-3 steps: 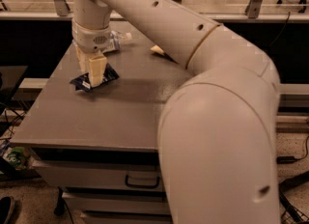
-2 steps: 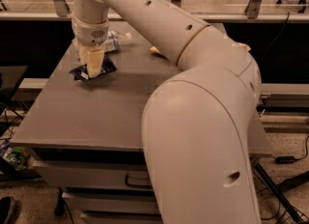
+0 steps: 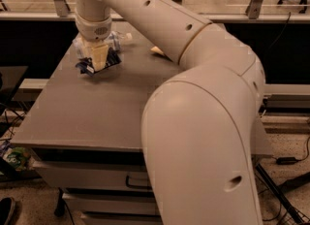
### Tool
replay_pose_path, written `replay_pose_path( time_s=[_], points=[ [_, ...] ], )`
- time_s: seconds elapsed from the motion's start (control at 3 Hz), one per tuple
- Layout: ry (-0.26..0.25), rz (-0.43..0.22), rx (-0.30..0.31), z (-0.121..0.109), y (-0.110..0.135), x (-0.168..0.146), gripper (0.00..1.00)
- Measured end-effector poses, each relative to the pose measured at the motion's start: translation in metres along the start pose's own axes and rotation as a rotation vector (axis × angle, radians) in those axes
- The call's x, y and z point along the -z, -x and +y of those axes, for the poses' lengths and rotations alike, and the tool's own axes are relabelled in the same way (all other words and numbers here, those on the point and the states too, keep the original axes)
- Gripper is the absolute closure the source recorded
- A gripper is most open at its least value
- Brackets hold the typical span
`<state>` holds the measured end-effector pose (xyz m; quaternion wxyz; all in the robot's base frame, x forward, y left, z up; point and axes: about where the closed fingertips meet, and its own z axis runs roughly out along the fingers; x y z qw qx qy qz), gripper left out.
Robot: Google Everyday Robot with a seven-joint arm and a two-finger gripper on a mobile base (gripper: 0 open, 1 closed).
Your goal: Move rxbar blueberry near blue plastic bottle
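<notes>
One gripper [image 3: 99, 60] releasing rxbar blueberry [image 3: 85, 66], beside one blue plastic bottle [image 3: 116, 40]

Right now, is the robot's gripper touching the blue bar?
Touching. The camera view shows the gripper opening around the bar, whose dark ends stick out on both sides of the fingers.

Quick tally: one gripper [image 3: 99, 59], down at the back-left of the one table [image 3: 106, 112], releasing the one rxbar blueberry [image 3: 113, 59]. One blue plastic bottle [image 3: 119, 39] right behind. One arm [image 3: 193, 103]. One tan scrap [image 3: 157, 50], mostly hidden. Three drawers [image 3: 92, 174] underneath, one handle [image 3: 140, 184] showing.
</notes>
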<state>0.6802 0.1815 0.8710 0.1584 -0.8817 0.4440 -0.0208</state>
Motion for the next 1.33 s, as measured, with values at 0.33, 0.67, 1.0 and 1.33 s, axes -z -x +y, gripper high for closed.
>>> replay_pose_path(
  time_s=[0.33,0.67,1.0,1.33],
  points=[
    [-0.060,0.042,-0.003,-0.0149,-0.0067,0.0072,0.54],
    [-0.055,0.039,-0.002,-0.0145,-0.0059,0.0022,0.23],
    [-0.052,0.038,-0.001,-0.0149,-0.0055,-0.0014,0.00],
    [-0.052,0.038,-0.001,-0.0149,-0.0055,-0.0015,0.00]
  ],
)
